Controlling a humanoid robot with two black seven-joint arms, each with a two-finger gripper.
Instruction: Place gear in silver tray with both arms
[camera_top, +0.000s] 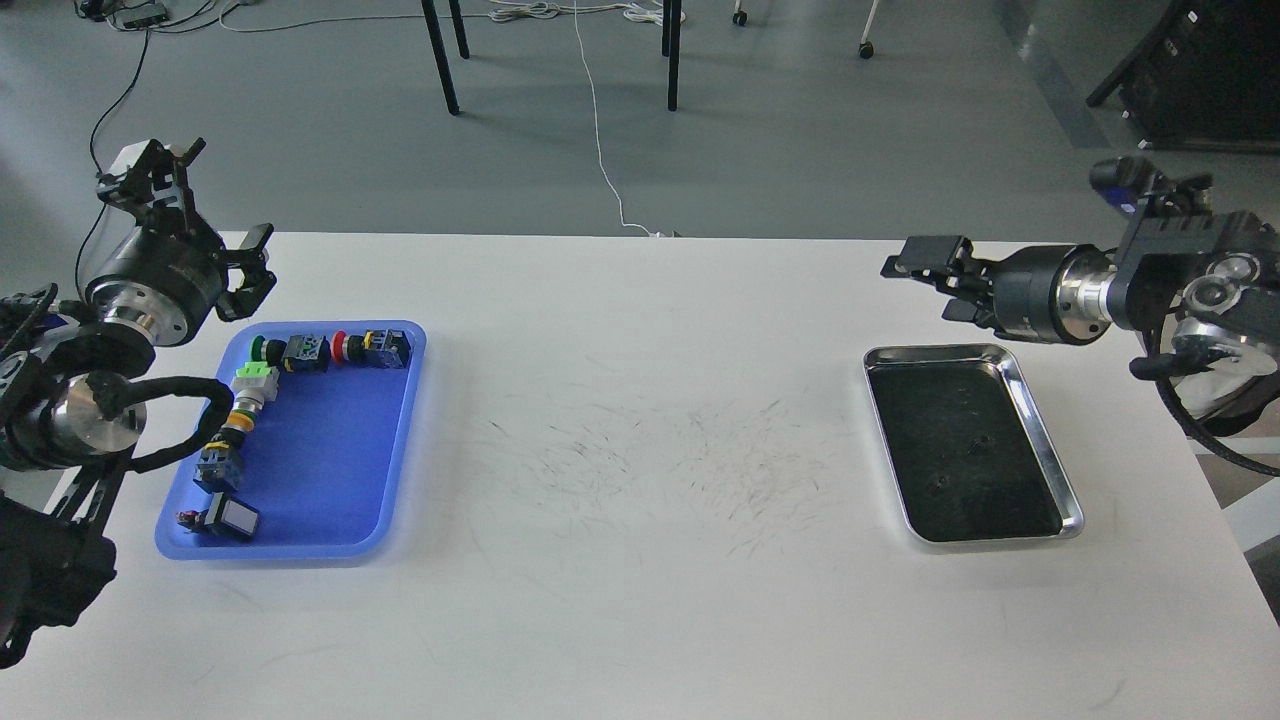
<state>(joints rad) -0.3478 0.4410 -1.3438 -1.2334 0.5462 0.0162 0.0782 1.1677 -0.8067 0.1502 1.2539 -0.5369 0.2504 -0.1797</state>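
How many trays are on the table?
2. The blue plastic tray sits on the left side with small parts in it; the silver tray sits on the right side, with no parts in it.

Silver tray (1041, 437): shiny rectangular metal, rounded corners, raised rim, dark reflective bottom (nothing inside). Lies flat on right part of table, long side running away from viewer, slightly skewed, its far end just below one arm.

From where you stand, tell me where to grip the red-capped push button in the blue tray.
Grip the red-capped push button across its narrow red cap, coming straight down from above with the left gripper. It lies on its side, with a neighbour only at its red-cap end.
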